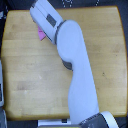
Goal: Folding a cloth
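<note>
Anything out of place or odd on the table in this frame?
Nothing looks spilled or damaged. The arm covers almost all of the cloth; only a small pink tip shows at the far left of the wooden table. The gripper is hidden.

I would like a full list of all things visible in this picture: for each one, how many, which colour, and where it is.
cloth: one, pink-magenta, only a small part shows beside the arm near the table's far edge, toward the exterior view's left; the rest is hidden.
table: one, light wood, fills most of the view.
grey object: one, partly cut off at the exterior view's left edge; cannot tell what it is.
robot arm: one, white and grey, reaches from the bottom edge diagonally across the table toward the cloth.
end effector: hidden from this view, so its state cannot be told.
</note>
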Controlling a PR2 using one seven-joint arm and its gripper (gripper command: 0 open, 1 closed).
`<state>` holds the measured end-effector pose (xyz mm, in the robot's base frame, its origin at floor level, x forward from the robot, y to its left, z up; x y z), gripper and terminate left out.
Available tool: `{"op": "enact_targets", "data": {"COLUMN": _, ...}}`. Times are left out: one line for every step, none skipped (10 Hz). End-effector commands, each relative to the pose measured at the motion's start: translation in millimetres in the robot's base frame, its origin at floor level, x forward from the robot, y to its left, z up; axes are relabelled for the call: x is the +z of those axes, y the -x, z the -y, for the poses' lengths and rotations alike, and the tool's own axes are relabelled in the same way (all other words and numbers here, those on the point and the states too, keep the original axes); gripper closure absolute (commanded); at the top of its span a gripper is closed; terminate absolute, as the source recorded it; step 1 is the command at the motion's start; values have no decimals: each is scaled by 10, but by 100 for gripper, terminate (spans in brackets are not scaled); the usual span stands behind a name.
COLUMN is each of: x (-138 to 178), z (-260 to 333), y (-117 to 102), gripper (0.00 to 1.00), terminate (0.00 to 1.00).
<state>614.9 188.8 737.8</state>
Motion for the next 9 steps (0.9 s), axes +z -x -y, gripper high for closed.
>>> {"op": "enact_targets", "data": {"x": -15, "z": -32, "y": 128, "gripper": 0, "terminate": 0}}
{"op": "enact_targets", "data": {"x": 8, "z": -25, "y": 118, "gripper": 0, "terminate": 0}}
{"op": "enact_targets", "data": {"x": 51, "z": 12, "y": 96, "gripper": 0, "terminate": 0}}
{"op": "enact_targets", "data": {"x": 109, "z": 86, "y": 92, "gripper": 0, "terminate": 0}}
{"op": "enact_targets", "data": {"x": 163, "z": 102, "y": 87, "gripper": 0, "terminate": 0}}
{"op": "enact_targets", "data": {"x": 386, "z": 86, "y": 15, "gripper": 0, "terminate": 0}}
{"op": "enact_targets", "data": {"x": 784, "z": 46, "y": -149, "gripper": 0, "terminate": 0}}
{"op": "enact_targets", "data": {"x": 1222, "z": 39, "y": -368, "gripper": 0, "terminate": 0}}
{"op": "enact_targets", "data": {"x": 1443, "z": 86, "y": -496, "gripper": 0, "terminate": 0}}
